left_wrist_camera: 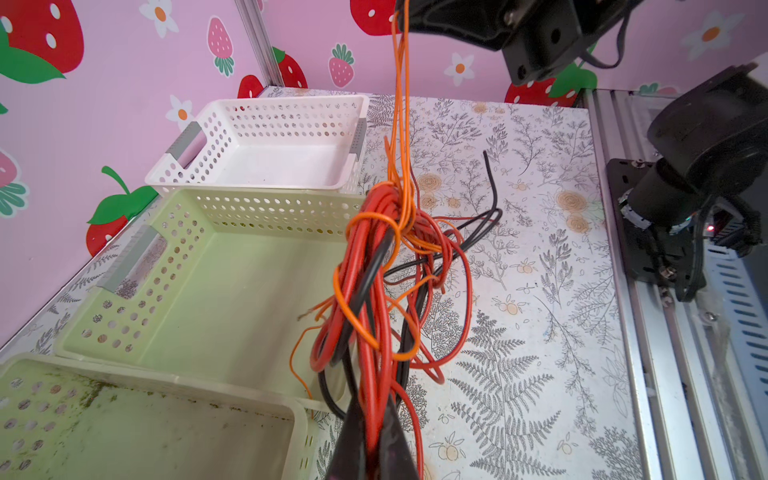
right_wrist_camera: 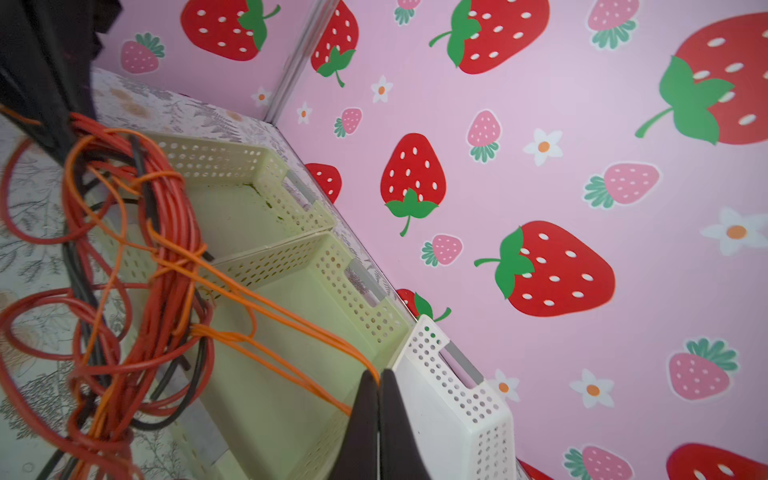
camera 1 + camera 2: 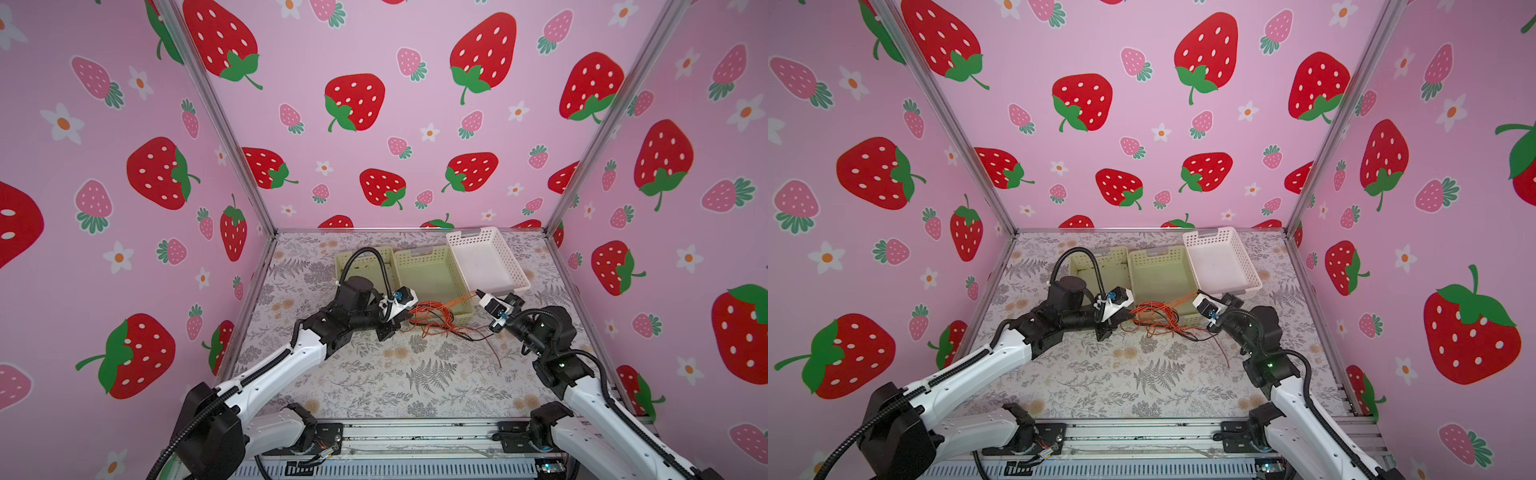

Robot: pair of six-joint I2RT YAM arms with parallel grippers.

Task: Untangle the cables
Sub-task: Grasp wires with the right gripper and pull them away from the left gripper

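The cables [image 3: 436, 318] [image 3: 1156, 318] form a tangle of red, orange and black wires hanging between my two grippers, just in front of the middle basket. My left gripper [image 3: 404, 323] [image 3: 1126, 321] [image 1: 372, 409] is shut on the red strands of the bundle [image 1: 376, 199]. My right gripper [image 3: 478, 292] [image 3: 1196, 294] [image 2: 378, 376] is raised to the right and shut on thin orange strands [image 2: 291, 316], which run taut from the knot [image 2: 174, 232]. Black wires and one reddish end [image 3: 494, 353] trail onto the table.
Three perforated baskets stand along the back: a stained pale green one [image 3: 365, 259], a second green one [image 3: 432, 272] [image 1: 174, 266] and a white one [image 3: 486, 259] [image 2: 453, 411]. The floral tabletop [image 3: 374, 374] ends at a metal rail [image 3: 415, 434]. Pink strawberry walls enclose three sides.
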